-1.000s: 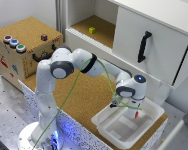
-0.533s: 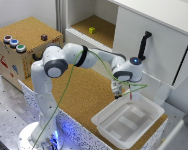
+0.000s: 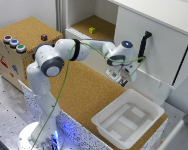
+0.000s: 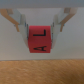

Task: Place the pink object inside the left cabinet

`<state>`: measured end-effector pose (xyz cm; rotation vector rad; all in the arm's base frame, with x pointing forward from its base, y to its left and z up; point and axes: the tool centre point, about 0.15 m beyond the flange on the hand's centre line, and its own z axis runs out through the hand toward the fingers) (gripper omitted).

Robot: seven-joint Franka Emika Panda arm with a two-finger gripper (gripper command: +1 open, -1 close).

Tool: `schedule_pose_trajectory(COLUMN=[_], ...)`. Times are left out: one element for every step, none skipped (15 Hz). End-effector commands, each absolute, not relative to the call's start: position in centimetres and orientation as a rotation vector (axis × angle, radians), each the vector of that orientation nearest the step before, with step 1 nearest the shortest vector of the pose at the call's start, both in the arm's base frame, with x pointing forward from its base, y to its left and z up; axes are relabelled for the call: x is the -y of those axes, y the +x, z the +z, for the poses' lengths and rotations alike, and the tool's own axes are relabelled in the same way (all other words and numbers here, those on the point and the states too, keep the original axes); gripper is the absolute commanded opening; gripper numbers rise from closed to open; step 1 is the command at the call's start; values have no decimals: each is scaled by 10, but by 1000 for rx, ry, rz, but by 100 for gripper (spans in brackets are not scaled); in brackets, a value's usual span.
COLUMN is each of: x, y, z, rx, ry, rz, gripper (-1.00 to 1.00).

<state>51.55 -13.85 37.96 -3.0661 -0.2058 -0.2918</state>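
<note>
In the wrist view the pink object (image 4: 40, 38), a small red-pink cube with black marks, sits between my gripper's (image 4: 42, 29) two fingers (image 4: 20, 23), which are shut on it. Cork surface shows beneath it. In the exterior view my gripper (image 3: 125, 79) hangs above the cork counter, in front of the white cabinet's lower wall, between the white tray (image 3: 150, 106) and the left cabinet (image 3: 83, 24). The left cabinet is open, with a cork-brown floor. The cube is too small and blurred to make out in the exterior view.
A small yellow cube (image 3: 92, 30) lies on the left cabinet's floor. The white door with a black handle (image 3: 144, 44) is just to the exterior view's right of my gripper. A cork-topped box (image 3: 24, 35) with coloured buttons and a dark purple cube (image 3: 44, 36) stands at the exterior view's left.
My gripper lifted out of the white tray with the cube and moved up and toward the exterior view's left, closer to the cabinet front.
</note>
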Motion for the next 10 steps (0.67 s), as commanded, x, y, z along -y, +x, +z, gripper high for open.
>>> schedule_pose_trajectory(x=[29, 6, -15, -33, -47, -62, -74, -85, -95, -104], y=[522, 528, 533, 538, 543, 549, 557, 564, 573, 584], z=[412, 419, 425, 431, 437, 442, 448, 453, 459, 467], rx=[572, 646, 709, 753, 782, 804, 809, 813, 807, 785], ry=[-2974, -2940, -2926, -2903, -2893, -2880, -2865, -2857, -2846, -2843], rz=[-393, -405, -425, -436, -454, -461, -472, -488, -504, -543], gripper=[-100, -100, -100, -100, -100, -100, -100, -100, -100, -100])
